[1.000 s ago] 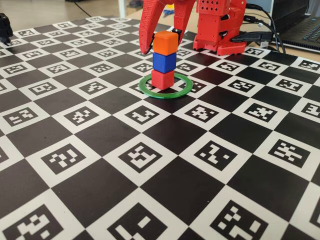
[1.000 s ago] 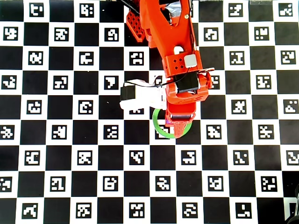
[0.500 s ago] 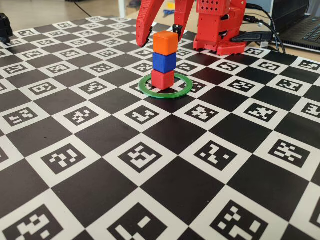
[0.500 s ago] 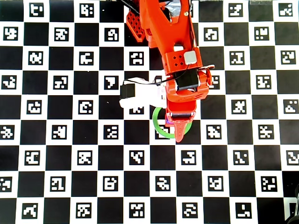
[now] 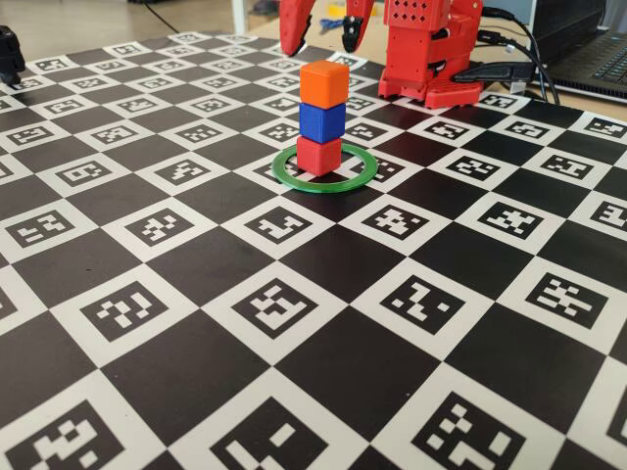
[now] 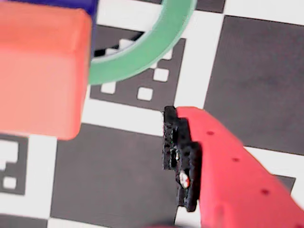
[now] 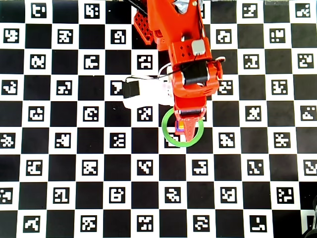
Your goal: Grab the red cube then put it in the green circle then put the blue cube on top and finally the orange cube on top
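Three cubes stacked inside the ring (image 5: pixel 324 169): red cube (image 5: pixel 318 155) at bottom on the worktop (image 5: pixel 196 323), blue cube (image 5: pixel 321 121) on it, orange cube (image 5: pixel 324 83) on top. Stack upright, slightly staggered. Claw (image 5: pixel 326 29) hangs just behind and above the stack, both fingers spread apart, holding nothing. In the wrist view one finger (image 6: pixel 223 166) sits apart from the orange cube (image 6: pixel 42 71). Overhead, the arm (image 7: pixel 190 64) covers most of the stack over the ring (image 7: pixel 171 139).

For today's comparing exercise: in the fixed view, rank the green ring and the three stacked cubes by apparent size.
1. green ring, widest
2. orange cube
3. blue cube and red cube, too alike to rank
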